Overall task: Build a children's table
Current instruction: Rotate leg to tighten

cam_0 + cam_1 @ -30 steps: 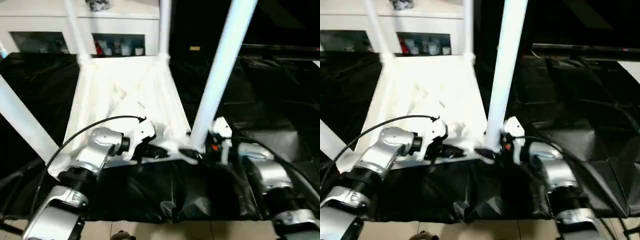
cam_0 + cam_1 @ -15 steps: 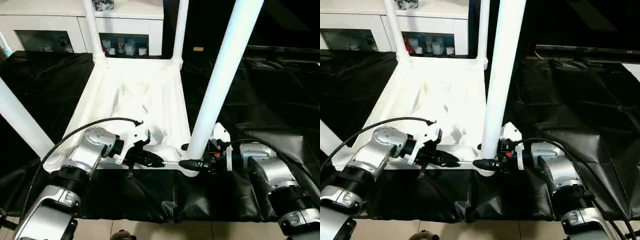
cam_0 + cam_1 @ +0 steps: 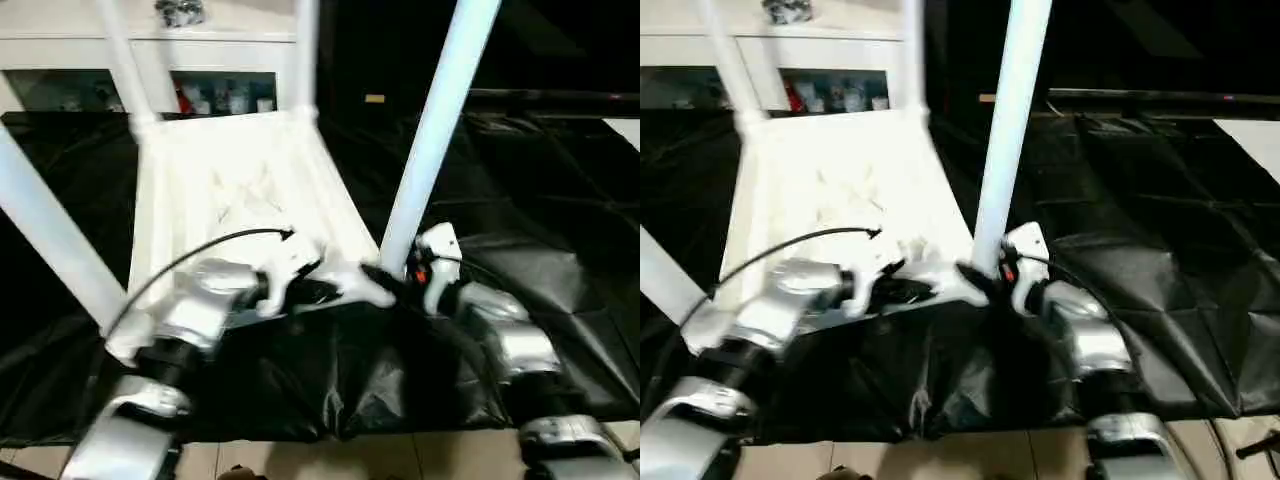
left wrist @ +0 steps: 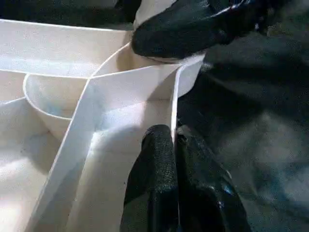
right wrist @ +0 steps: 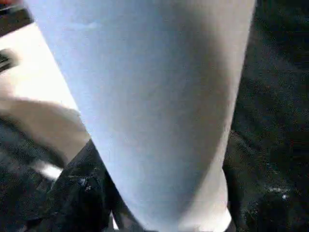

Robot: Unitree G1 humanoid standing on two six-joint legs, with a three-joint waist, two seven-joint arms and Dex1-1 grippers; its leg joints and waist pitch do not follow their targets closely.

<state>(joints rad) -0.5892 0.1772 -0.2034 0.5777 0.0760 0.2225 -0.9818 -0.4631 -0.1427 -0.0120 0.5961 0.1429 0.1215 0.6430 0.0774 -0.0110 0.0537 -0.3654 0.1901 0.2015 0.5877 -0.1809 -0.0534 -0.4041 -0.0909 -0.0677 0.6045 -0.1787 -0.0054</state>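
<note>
Pinching the children's table rim, left gripper jaws clamp; right gripper jaws straddle its leg.

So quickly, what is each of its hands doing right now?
Left gripper: closed, pinching the near rim of the tabletop.
Right gripper: around the base of the near right leg; grip cannot be told.

The desk is covered by a black sheet, creased and wrinkled, bunched into folds along the near edge. The children's table lies directly on it upside down, left of centre, ribbed underside up, its legs rising from the corner sockets. Right of it the black cover lies bare. Pale floor shows beneath the near edge.
</note>
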